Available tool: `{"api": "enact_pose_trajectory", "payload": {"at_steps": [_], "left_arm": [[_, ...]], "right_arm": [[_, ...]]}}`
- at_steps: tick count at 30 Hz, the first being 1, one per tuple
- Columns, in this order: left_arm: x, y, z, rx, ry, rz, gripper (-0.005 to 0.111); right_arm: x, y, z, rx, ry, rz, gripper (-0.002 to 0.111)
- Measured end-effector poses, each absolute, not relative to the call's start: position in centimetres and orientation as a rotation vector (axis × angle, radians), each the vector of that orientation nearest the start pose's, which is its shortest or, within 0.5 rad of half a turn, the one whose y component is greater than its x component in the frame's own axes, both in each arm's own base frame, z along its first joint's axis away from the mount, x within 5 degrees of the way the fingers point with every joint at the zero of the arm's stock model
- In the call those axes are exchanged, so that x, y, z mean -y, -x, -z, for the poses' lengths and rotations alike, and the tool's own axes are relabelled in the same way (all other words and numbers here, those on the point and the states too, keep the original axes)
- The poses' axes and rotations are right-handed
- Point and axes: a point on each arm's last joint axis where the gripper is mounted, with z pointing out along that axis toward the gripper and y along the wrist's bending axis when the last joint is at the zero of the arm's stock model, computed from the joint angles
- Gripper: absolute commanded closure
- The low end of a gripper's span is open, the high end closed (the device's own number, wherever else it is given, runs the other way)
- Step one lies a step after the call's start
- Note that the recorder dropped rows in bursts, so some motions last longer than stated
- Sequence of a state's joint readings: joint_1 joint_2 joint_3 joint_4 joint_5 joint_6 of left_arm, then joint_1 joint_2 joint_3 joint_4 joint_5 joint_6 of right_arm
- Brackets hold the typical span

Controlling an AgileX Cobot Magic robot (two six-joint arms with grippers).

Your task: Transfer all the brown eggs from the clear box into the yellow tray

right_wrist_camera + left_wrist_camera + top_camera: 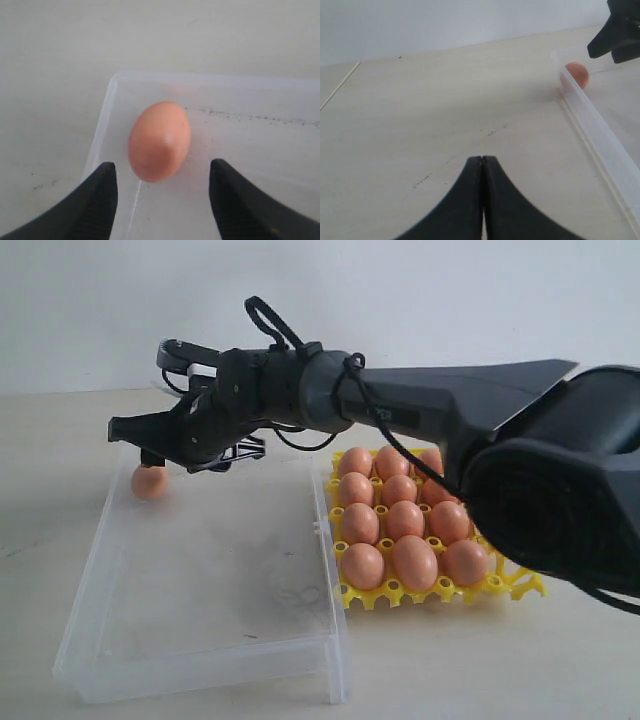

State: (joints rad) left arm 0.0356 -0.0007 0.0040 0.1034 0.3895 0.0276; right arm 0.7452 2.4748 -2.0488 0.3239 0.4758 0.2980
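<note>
Brown and smooth, a single egg (160, 141) lies on the floor of the clear box (200, 665), in the far corner on the side away from the yellow tray (440, 592), close to both walls. No other egg shows in the box. I judge it light and rigid but brittle: a thin shell that cracks under a hard squeeze, slick enough to slip, and round enough to roll at a nudge. The safest hold looks to be across its short middle, with gentle, even pressure on both sides and no contact at the pointed ends.

The right jaws stand wide apart and empty. In the right wrist view the egg sits between their lines but just ahead of the tips, touching neither. The right arm (420, 405) reaches across the box from the tray side.

Other brown eggs (415, 562) fill the tray cells that show, though the arm hides part of the tray, so the count is uncertain.

The left jaws are pressed together, holding nothing, over the bare table (520, 680) outside the box.

No brand or label is readable. A small pale mark on the right arm is too blurred to read.
</note>
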Motion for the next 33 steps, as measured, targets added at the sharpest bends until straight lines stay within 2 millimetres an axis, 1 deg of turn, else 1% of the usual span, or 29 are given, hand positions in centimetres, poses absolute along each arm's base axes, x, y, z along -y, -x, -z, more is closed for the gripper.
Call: {"api": "enact_pose_trajectory", "payload": {"at_steps": [7,17,25,33], "left_arm": [[-0.5,-5.2,-17.7,-1.876,-0.055,-0.146,0.107],[-0.5,-5.2,-17.7,-1.876,-0.055,-0.146,0.107],[-0.5,-5.2,-17.7,-1.876,-0.055,-0.146,0.107],[-0.5,-5.2,-17.7,-1.876,-0.055,-0.146,0.107]], "right_arm": [[-39.5,-40.6,-12.4,-2.517,0.212,-0.858,0.054],[-40.0,-40.9,-9.5,-2.546,0.121,-0.916,0.054],[-40.3,-41.2,-8.9,-2.492,0.076,-0.973,0.054],[-40.1,-41.9,-8.8,-2.427,0.040,-0.979,0.054]]}}
